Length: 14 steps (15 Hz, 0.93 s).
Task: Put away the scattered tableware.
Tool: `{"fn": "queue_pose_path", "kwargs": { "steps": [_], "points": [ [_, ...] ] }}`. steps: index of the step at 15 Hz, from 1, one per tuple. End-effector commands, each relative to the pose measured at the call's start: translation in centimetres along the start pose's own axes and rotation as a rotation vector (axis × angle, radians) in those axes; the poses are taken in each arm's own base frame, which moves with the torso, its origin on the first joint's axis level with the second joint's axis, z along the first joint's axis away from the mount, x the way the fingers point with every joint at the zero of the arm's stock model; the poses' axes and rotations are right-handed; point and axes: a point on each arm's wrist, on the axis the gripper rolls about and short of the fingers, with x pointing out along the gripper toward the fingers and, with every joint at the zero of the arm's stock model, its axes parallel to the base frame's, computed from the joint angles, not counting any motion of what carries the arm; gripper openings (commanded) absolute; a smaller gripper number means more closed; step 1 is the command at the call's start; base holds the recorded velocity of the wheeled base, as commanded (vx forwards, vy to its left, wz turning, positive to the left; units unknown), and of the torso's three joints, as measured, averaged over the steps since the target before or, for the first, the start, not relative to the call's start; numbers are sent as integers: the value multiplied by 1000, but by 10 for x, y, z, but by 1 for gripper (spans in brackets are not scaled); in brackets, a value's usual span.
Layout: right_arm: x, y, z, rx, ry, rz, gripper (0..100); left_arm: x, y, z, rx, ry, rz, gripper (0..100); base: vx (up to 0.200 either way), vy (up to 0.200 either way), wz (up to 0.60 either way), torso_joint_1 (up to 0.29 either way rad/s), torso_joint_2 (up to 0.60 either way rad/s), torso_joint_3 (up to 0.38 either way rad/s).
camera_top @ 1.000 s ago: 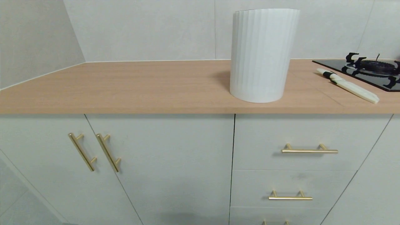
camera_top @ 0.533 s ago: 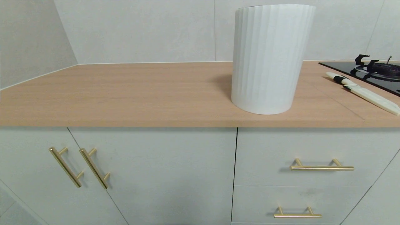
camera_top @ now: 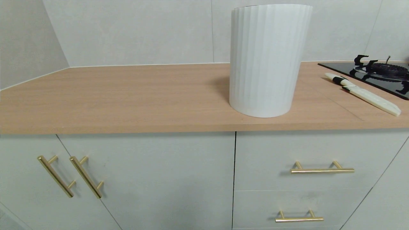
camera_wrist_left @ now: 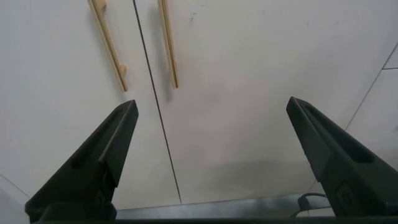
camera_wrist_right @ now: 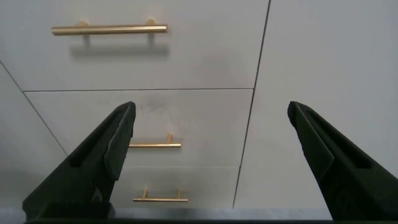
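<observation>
Left gripper (camera_wrist_left: 210, 106) spread wide with nothing between the fingers, facing the pale cabinet doors (camera_wrist_left: 249, 93) below the countertop; two gold bar handles (camera_wrist_left: 109, 46) sit either side of the door seam ahead of it. Right gripper (camera_wrist_right: 211, 107) likewise spread wide and holding nothing, facing the drawer fronts (camera_wrist_right: 155, 68), with three gold drawer handles stacked one above another: top (camera_wrist_right: 109, 28), middle (camera_wrist_right: 154, 145), lowest (camera_wrist_right: 160, 199). From the head view, the wooden countertop (camera_top: 127, 95) runs across above these fronts, with grey tiled wall behind. A tall white ribbed container (camera_top: 266, 60) stands upright near the counter's front edge, above the seam between doors and drawers. At my far right a black glass hob (camera_top: 351, 71) with a dark burner grate (camera_top: 383, 67) is set into the counter. The knife (camera_top: 362, 94), cream with a black band at the handle, lies flat on the bare wood between the container and the hob, just beside the hob's edge and apart from the container; handle end toward the wall, tip toward the front edge and my right. It lies up on the counter surface, well apart from both grippers, which face the cabinet fronts underneath; the counter's front edge lies between them and the knife. It is nearer my right side than my left.
</observation>
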Motion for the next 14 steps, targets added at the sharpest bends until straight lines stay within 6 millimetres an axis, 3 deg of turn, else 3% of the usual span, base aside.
{"fn": "queue_pose_path", "kwargs": {
  "steps": [1, 3, 11, 14],
  "points": [
    [0, 0, 0, 0, 1, 0, 100, 0, 0, 0, -1, 1, 0, 100, 0, 0, 0, 0, 0, 0],
    [0, 0, 0, 0, 1, 0, 100, 0, 0, 0, 1, 1, 0, 100, 0, 0, 0, 0, 0, 0],
    [0, 0, 0, 0, 1, 0, 100, 0, 0, 0, 1, 1, 0, 100, 0, -200, 0, 2, 2, 2],
    [0, 0, 0, 1, 1, 0, 100, 0, 0, 0, -1, 1, 0, 100, 0, 0, 0, 0, 0, 0]
  ]
}}
